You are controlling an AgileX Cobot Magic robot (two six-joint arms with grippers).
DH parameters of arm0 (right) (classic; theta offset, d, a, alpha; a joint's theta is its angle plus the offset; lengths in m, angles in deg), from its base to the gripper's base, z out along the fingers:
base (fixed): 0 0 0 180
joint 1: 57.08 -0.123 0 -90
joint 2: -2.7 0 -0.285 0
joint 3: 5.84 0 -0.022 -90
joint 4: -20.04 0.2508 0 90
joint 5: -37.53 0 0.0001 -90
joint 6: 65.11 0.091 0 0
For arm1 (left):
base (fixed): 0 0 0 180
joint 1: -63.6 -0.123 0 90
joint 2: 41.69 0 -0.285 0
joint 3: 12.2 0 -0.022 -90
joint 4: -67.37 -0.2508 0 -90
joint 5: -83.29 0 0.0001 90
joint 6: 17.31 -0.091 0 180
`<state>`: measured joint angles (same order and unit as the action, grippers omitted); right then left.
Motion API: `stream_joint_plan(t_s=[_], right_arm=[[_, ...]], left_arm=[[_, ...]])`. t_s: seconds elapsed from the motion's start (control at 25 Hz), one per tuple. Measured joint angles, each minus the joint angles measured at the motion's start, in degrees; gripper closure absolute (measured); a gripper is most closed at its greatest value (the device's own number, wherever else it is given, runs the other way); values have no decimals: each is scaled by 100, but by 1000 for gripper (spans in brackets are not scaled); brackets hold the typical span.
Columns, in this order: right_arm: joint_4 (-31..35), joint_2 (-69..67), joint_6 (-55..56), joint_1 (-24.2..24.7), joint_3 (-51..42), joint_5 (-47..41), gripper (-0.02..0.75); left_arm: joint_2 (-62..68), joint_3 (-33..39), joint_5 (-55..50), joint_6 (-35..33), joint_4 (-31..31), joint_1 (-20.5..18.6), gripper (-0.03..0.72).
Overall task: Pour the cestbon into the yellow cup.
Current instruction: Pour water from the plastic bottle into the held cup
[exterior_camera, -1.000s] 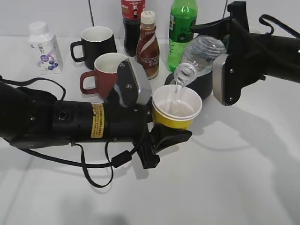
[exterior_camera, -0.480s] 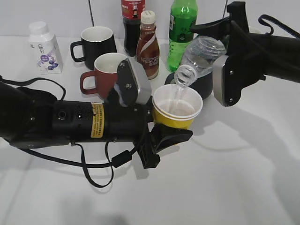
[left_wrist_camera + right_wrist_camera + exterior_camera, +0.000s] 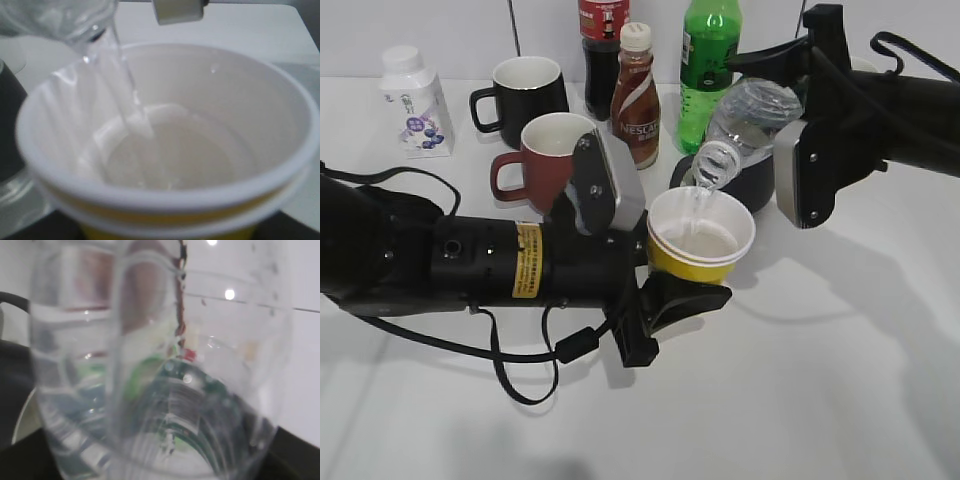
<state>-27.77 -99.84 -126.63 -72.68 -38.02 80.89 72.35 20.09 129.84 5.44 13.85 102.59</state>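
My right tool (image 3: 790, 135) grips the tilted cestbon (image 3: 745, 125), left tool (image 3: 665, 275) holds the cup (image 3: 700, 240); tilting further risks overshooting the rim.

The cestbon (image 3: 745, 125) tilts over the yellow cup (image 3: 700, 240), mugs (image 3: 545, 150) behind-left.

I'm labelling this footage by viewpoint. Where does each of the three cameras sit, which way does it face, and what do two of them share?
Exterior view: raised in front of the table, slanting down on both black arms, the left gripper holding the yellow cup and the right gripper tilting the cestbon.
Left wrist view: just behind the yellow cup, looking into it; hardly any of the robot shows.
Right wrist view: pressed against the cestbon, looking through it; no arm visible.
Shared: exterior and left wrist views both show water streaming into the cup.
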Motion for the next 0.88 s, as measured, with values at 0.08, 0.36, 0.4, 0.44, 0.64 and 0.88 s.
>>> stream_joint_plan(t_s=[0.08,0.36,0.4,0.44,0.64,0.88], right_arm=[[0,0,-12,0,0,0,269],[0,0,-65,0,0,-6,269],[0,0,-71,0,0,-6,269],[0,0,-76,0,0,-11,269],[0,0,-98,0,0,-17,269],[0,0,-102,0,0,-17,269]], left_arm=[[0,0,0,0,-6,0,296],[0,0,0,0,-12,0,297],[0,0,0,0,-12,0,297],[0,0,0,0,-12,0,297],[0,0,0,0,-12,0,297],[0,0,0,0,-12,0,297]])
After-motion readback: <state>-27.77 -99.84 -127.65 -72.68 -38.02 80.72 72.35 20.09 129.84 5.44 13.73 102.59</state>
